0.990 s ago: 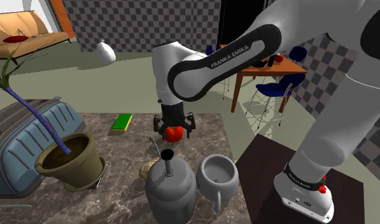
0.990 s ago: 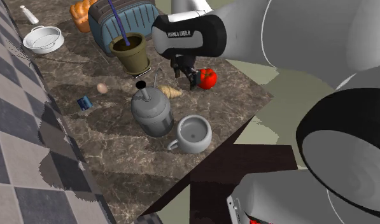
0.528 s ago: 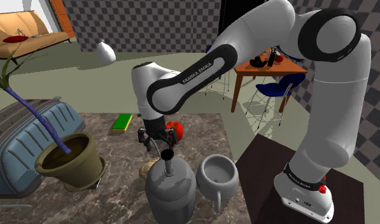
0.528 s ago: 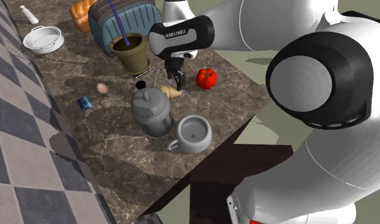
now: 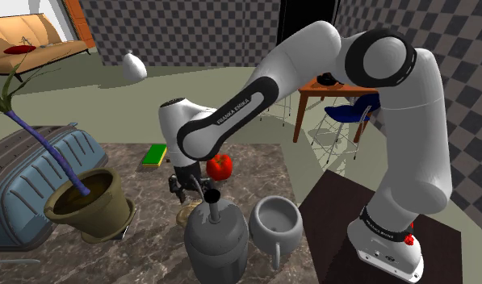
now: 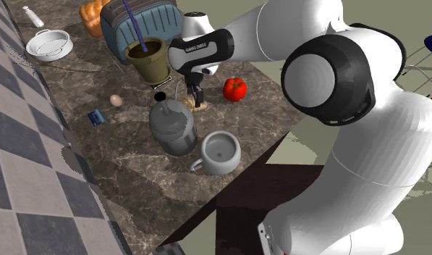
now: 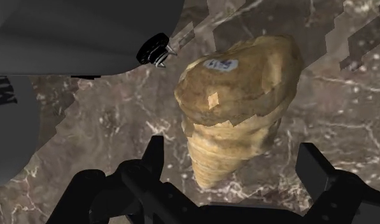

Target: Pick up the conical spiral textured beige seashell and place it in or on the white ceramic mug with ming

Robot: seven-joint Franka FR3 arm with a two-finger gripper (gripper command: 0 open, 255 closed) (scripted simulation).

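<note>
The beige spiral seashell [image 7: 239, 108] lies on the dark marble counter, its narrow tip pointing toward my hand. My gripper [image 7: 233, 172] is open just above it, one finger [image 7: 153, 159] on each side of the tip, neither touching. From the side, the gripper [image 5: 182, 190] hangs right over the shell [image 5: 185, 215], next to the grey jug [image 5: 215, 238]. The grey mug [image 5: 275, 222] stands upright beside the jug, to the shoulder view's right. In the second exterior view the gripper [image 6: 197, 98] hovers at the shell [image 6: 200, 106], with the mug [image 6: 220, 152] nearer the counter's edge.
A red tomato [image 5: 220, 166] sits just behind the gripper. A plant pot [image 5: 90, 202] and a blue-grey suitcase [image 5: 37, 173] crowd the shoulder view's left, with a green sponge [image 5: 156, 154] behind. An egg [image 6: 116, 100], a small blue item [image 6: 96, 116] and a bowl [image 6: 48, 45] lie near the checkered wall.
The arm has swung from above the tomato toward the shoulder view's left and come down over the seashell. The fingers stay open, and no object has moved.
</note>
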